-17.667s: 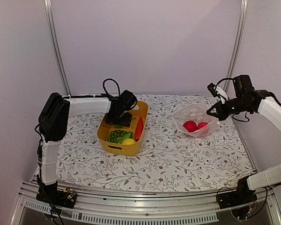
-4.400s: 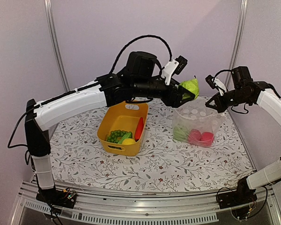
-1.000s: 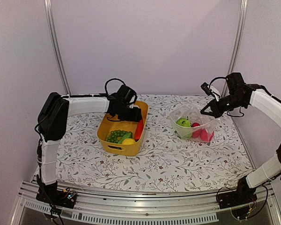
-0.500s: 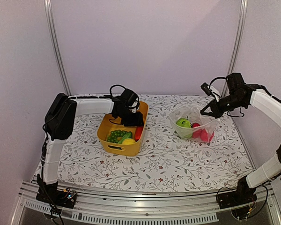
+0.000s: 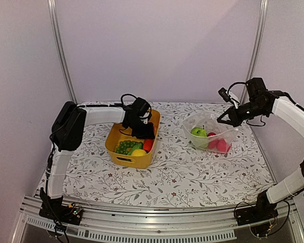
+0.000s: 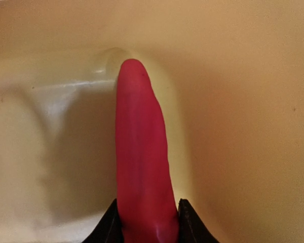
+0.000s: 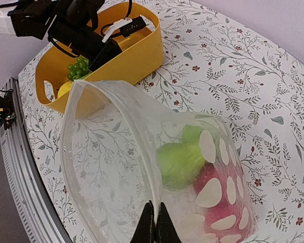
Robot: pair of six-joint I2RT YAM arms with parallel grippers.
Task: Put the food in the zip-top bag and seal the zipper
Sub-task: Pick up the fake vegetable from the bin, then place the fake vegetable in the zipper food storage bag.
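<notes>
The left gripper [image 6: 148,230] has its fingers closed against both sides of the chili's [image 6: 141,152] near end, gripping it. The chili runs straight away from the fingertips, its tip close to a far corner of the basket [image 6: 243,101], whose yellow wall fills everything beyond.

The right gripper [image 7: 154,223] is pinched fully together on the near rim of the bag [image 7: 106,152]. The zipper [image 7: 116,93] arcs away from the fingers, unsealed, with the mouth gaping wide. Just past the fingertips, inside the bag, lies a green apple [image 7: 180,162], with a red fruit [image 7: 223,202] touching it on the right. Far beyond and left of these fingers, grapes [image 7: 80,67] and a lemon [image 7: 63,90] sit in the basket on the table [image 7: 233,76].
</notes>
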